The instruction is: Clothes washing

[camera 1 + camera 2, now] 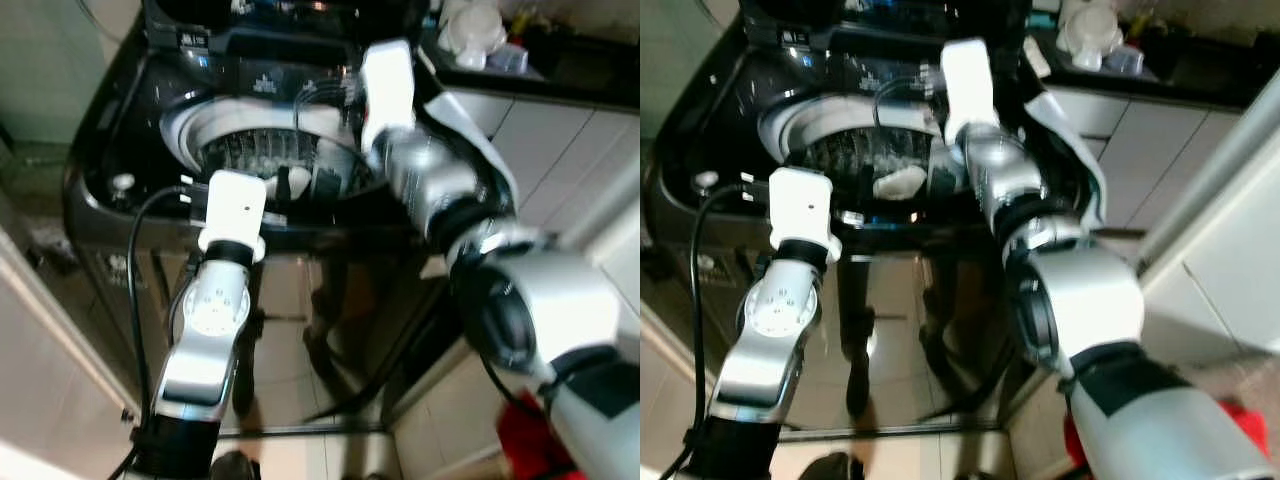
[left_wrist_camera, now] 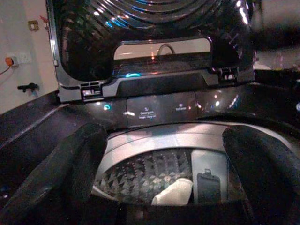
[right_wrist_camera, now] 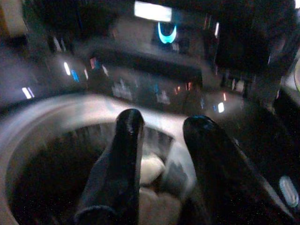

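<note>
Black washing machine (image 1: 120,150) gapes; pale cloth (image 2: 174,191) lies in its drum beneath both wide, empty claws.

Blurred pic. Right gripper (image 3: 161,129) w/ its two black fingers (image 3: 124,154) apart, nothing between them, poised over washer drum (image 3: 42,173) opening. Pale cloth (image 3: 152,168) just past fingertips, down inside drum. Beyond gripper: dark glossy control panel (image 3: 140,70) w/ cyan light (image 3: 167,33), small glints across it.
</note>
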You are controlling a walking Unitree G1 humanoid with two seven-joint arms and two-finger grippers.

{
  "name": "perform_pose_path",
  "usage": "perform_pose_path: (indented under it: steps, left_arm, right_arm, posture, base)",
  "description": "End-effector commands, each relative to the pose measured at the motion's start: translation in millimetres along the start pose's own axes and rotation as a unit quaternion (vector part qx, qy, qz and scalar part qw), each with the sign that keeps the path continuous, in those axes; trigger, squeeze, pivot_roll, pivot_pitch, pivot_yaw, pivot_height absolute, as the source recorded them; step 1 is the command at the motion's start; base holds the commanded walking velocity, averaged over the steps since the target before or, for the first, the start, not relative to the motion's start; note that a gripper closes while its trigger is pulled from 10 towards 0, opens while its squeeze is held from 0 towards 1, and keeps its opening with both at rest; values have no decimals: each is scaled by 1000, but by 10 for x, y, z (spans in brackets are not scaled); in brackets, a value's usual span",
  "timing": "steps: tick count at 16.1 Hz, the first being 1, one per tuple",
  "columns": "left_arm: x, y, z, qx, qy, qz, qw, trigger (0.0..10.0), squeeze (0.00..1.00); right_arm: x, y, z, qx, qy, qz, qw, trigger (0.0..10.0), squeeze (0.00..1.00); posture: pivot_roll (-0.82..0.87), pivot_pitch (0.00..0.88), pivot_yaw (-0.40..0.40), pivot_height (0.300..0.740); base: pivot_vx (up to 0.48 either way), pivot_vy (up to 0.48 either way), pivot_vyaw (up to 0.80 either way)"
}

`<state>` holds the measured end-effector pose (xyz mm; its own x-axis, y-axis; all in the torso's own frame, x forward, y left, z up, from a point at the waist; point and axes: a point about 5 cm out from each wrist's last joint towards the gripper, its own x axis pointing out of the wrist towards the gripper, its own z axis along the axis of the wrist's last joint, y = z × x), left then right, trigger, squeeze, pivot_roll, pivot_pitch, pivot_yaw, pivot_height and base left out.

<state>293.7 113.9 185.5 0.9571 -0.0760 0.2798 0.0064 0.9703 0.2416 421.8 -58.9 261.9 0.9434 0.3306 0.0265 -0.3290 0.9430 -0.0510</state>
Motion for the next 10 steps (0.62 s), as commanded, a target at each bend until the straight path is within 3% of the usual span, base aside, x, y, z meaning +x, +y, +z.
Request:
perform_pose_path:
  steps: [1,3,4,5,6,8,10]
  left_arm:
    - [7,-48,-44,13,20,1,1000,10000,0]
    - [48,-42,-99,29,38,15,999,10000,0]
    - [31,-22,-123,28,45,22,998,10000,0]
    - [-22,14,-217,11,72,32,997,10000,0]
    - [-62,53,-289,3,89,40,995,10000,0]
    - [-91,78,-337,22,95,36,995,10000,0]
    - [-79,83,-339,3,94,24,995,10000,0]
  right_arm:
    - [3,-57,111,7,-17,-5,1000,10000,1000]
    - [-10,-106,121,-31,-31,-21,999,10000,1000]
    - [-17,-128,205,-49,-61,-20,997,10000,0]
    - [-63,-155,287,-97,-126,-16,987,10000,0]
    - [-149,-215,132,-91,-157,-10,983,10000,0]
    - [-298,-290,-370,-54,-127,-23,990,10000,0]
    - [-490,-275,-844,-47,-91,-15,995,10000,0]
  posture:
    - [153,24,-120,740]
    - [146,19,-118,740]
    - [147,18,-119,740]
    - [146,16,-123,740]
    - [140,15,-119,740]
    - [122,8,-108,740]
    - [100,2,-94,740]
  base:
    - [0,0,0]
    - [0,0,0]
    - [0,0,0]
    - [0,0,0]
    - [0,0,0]
    - [0,0,0]
    - [0,240,0]
